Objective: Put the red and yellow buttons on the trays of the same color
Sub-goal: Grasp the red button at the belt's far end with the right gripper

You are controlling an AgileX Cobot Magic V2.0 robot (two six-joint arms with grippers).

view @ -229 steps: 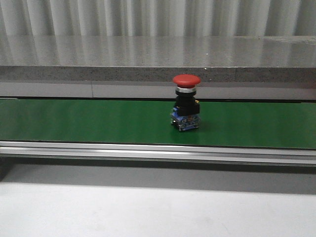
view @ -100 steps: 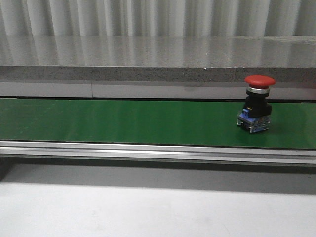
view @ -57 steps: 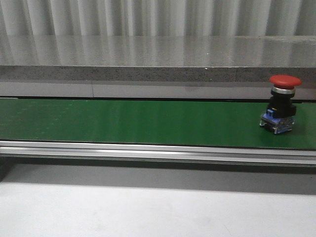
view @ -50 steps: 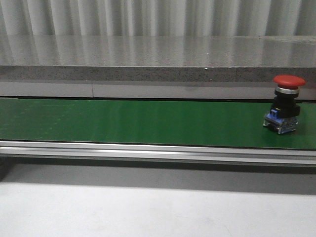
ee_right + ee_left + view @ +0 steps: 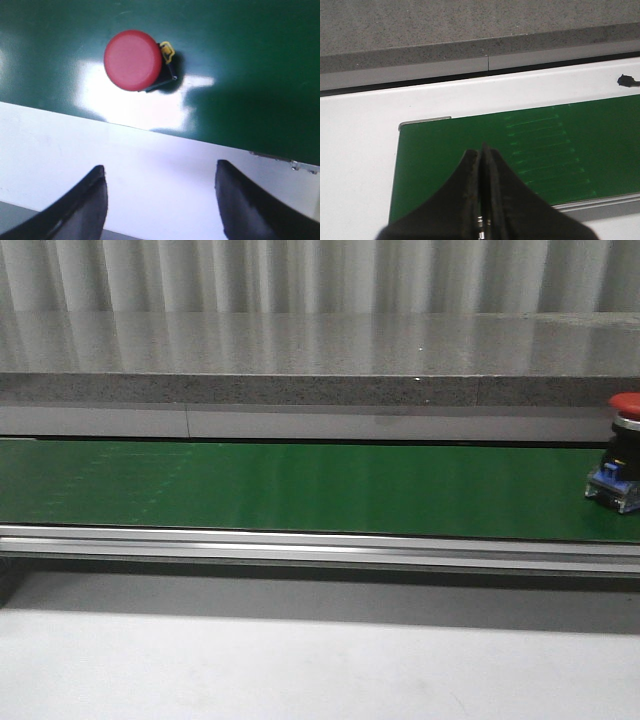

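Black fingers of the right gripper (image 5: 160,200) stood wide apart, holding nothing, above the white frame beside the green belt (image 5: 240,75). I noted the red button (image 5: 133,60) upright on that belt, clear of both fingers. I saw the left gripper (image 5: 481,200) with its fingers pressed together, empty, over the belt's other end. From the front camera I logged the red button at the belt's far right, partly cut by the picture's edge.
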